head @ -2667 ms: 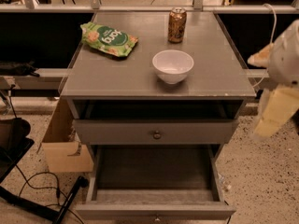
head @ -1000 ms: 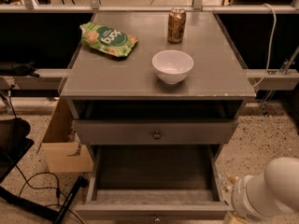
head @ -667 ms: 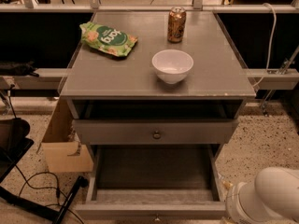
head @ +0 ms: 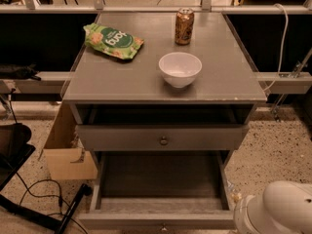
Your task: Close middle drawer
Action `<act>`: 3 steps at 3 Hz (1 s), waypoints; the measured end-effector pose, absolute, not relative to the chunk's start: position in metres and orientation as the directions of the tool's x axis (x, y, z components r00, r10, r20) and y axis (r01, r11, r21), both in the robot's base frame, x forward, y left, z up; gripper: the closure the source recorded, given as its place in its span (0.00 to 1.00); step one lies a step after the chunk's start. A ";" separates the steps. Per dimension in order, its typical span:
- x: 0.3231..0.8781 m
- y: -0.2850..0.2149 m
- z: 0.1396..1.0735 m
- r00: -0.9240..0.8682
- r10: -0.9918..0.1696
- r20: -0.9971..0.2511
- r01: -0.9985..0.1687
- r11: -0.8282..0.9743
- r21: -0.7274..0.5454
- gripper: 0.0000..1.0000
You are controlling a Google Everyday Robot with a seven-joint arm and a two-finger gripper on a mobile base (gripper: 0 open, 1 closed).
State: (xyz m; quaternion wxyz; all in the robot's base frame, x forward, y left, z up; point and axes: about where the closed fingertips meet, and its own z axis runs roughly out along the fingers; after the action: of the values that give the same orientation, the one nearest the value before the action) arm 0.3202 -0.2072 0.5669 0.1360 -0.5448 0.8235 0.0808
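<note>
Front of the middle drawer (head: 161, 222) runs off the bottom edge. The pincer's out of sight, only the arm (head: 285, 211) shows bottom-right, cropped.

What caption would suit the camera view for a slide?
Middle drawer pulled far out; white robot arm at lower right, gripper out of frame.

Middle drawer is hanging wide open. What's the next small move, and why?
Probably swing the arm left until it faces the middle drawer front, ready to push. That drawer is pulled far out, with its front at the picture's bottom edge. The white arm sits off the drawer's right front corner, and the pincer itself is out of view.
</note>
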 end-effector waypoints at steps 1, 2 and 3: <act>0.324 -0.209 0.564 -0.369 -0.881 -0.295 -0.920 0.392 -0.023 0.00; 0.321 -0.212 0.527 -0.395 -0.874 -0.285 -0.912 0.411 0.005 0.15; 0.307 -0.207 0.458 -0.437 -0.836 -0.331 -0.895 0.439 0.073 0.38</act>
State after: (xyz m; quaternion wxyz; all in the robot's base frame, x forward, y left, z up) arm 0.3073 -0.2065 0.4582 0.1234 -0.5160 0.8392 0.1195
